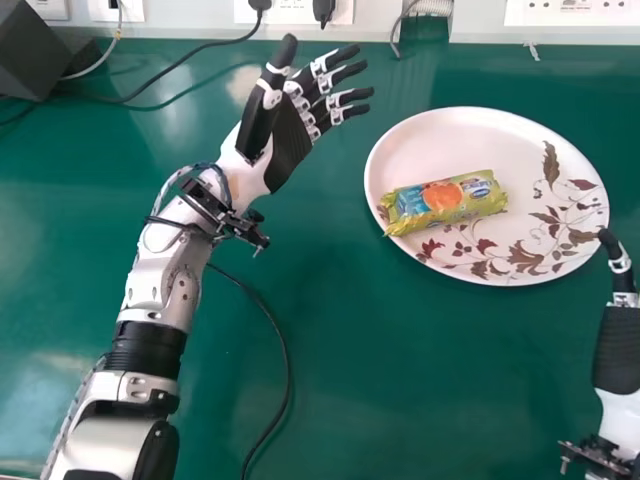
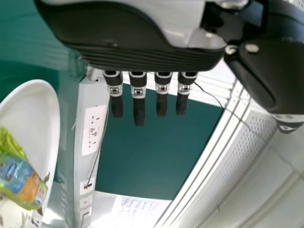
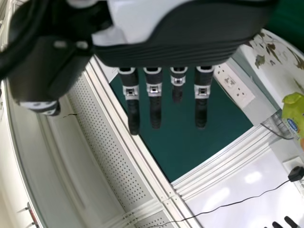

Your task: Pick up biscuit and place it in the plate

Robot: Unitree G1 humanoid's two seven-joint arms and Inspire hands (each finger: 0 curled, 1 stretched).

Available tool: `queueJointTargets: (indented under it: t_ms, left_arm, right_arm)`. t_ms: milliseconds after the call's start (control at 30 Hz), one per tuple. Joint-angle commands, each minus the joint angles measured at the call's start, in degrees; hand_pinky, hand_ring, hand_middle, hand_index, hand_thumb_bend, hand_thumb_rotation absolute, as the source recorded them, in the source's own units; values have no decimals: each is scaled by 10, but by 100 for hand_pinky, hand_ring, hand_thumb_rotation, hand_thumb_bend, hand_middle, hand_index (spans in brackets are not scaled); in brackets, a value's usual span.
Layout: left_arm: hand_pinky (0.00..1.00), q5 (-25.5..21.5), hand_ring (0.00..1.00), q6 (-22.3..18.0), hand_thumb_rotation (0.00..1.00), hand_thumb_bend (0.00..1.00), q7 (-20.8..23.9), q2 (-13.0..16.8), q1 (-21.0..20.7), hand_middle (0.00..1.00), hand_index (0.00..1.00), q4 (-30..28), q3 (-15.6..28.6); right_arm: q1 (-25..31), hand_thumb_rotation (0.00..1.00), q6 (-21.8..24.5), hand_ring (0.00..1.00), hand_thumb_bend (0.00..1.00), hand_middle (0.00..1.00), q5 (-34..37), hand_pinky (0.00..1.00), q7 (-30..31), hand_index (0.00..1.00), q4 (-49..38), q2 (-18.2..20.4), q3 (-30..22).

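Note:
The yellow-green biscuit packet [image 1: 445,203] lies on the left part of the white plate [image 1: 480,135], which has a brown leaf pattern. My left hand [image 1: 285,130] is open to the left of the plate, apart from it, with its fingers straight. In the left wrist view my left hand [image 2: 137,57] hangs with straight fingers, with the packet [image 2: 21,183] and plate [image 2: 50,109] beyond. My right hand [image 1: 618,350] is at the right edge, just below the plate's right side. In the right wrist view my right hand [image 3: 190,52] has straight fingers, and part of the packet [image 3: 294,114] shows.
A green table [image 1: 340,370] lies under everything. A black cable [image 1: 280,340] runs beside my left forearm. At the back left stands a dark box [image 1: 35,50] with cables, and wall sockets [image 1: 295,10] line the back edge.

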Motion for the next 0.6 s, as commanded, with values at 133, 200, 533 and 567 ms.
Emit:
queueJointTargets:
  t_ms: [133,200,533,567]
  left_arm:
    - [90,-32,88,50,62,100,21,-2,39,97,96,-49,22]
    - [92,-38,89,58,63,100,22,-2,46,97,96,-59,26]
    - [93,-110,87,135,62,100,32,-11,76,98,96,-98,60]
    - [93,-116,87,141,62,100,35,-12,79,98,96,-101,63]
  right_arm:
    - [5,0,3,81,77,79,7,72,8,72,1,19,-1]
    - [5,1,4,81,79,79,6,70,8,72,-1,19,0]
    - [8,0,11,80,79,78,14,72,11,72,-1,19,0]
    - [8,0,11,79,80,77,15,71,12,71,-2,19,0]
